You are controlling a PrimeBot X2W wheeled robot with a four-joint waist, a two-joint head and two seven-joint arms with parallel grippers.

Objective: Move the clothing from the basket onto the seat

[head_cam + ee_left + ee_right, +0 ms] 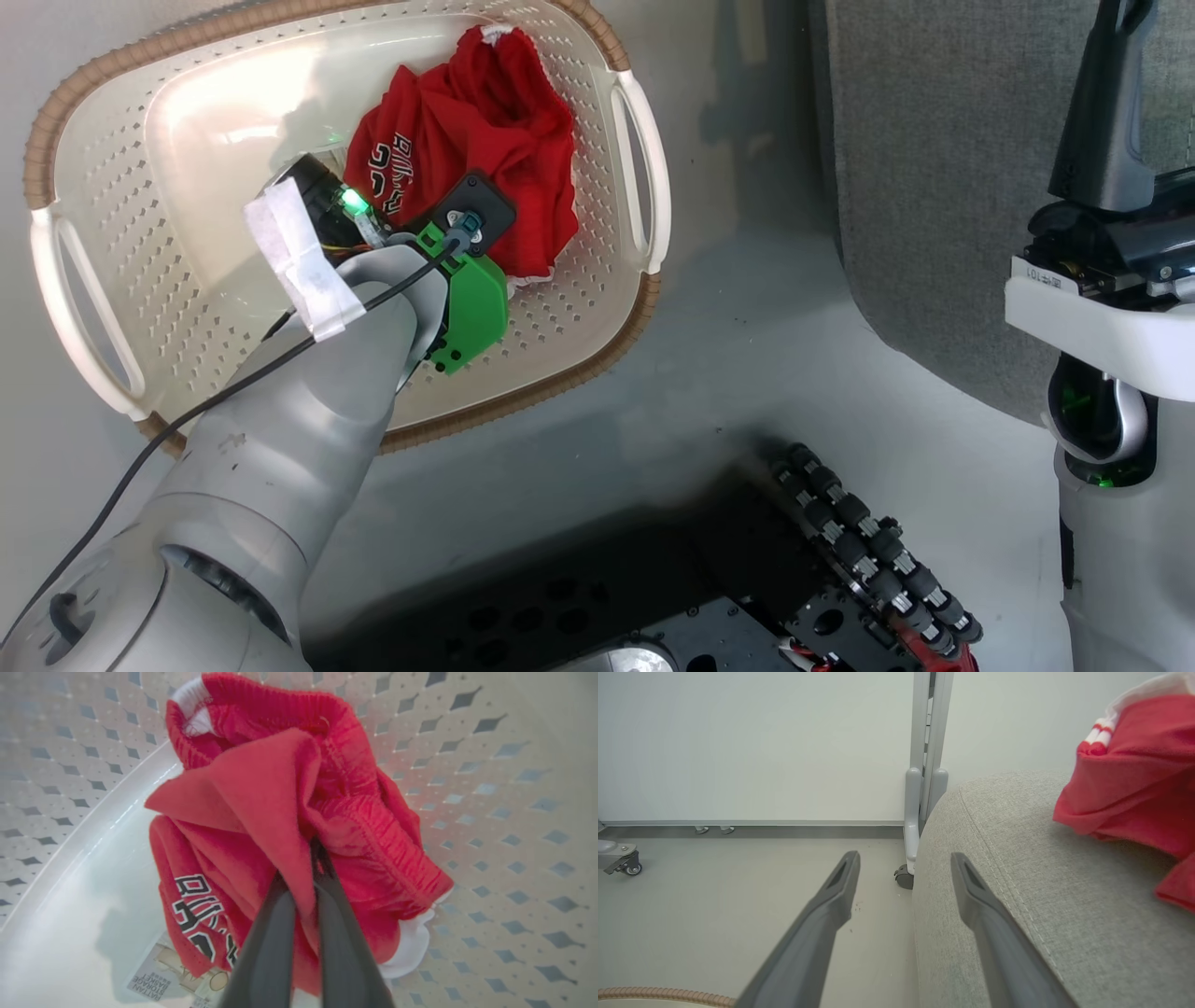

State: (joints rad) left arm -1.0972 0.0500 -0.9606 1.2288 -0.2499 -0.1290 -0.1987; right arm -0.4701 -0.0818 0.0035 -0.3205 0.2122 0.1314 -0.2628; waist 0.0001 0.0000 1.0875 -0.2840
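Two garments: both red with white trim, one in the basket and one on the seat.
First red garment (504, 121): a crumpled heap on the basket's bottom, against the perforated wall on the side nearer the seat. Black lettering outlined in white shows on one fold, and a gathered elastic band with a white edge lies at the far end.
Second red garment (1134, 774): lies on top of the seat, with a white striped edge at its upper end.
Basket (121, 215): oval and cream-white, with a brown woven-look rim and two white side handles. It stands on the floor just beside the seat.
Seat (1041, 896): a large grey woven cushion with a rounded edge and a stitched seam.
Left gripper (301, 863): reaches down inside the basket, its two dark fingers clamped together on a raised fold of the first red garment.
Left arm (308, 420): pale grey, reaching from the lower left into the basket.
Right gripper (904, 858): fingers spread wide with nothing between them, beside the seat's rounded edge and above the floor.
Sticker (152, 982): a printed label on the basket's bottom, partly under the first red garment.
Stand (924, 765): a grey upright post on a castor, beyond the seat and in front of a pale wall.
Floor (747, 355): pale grey.
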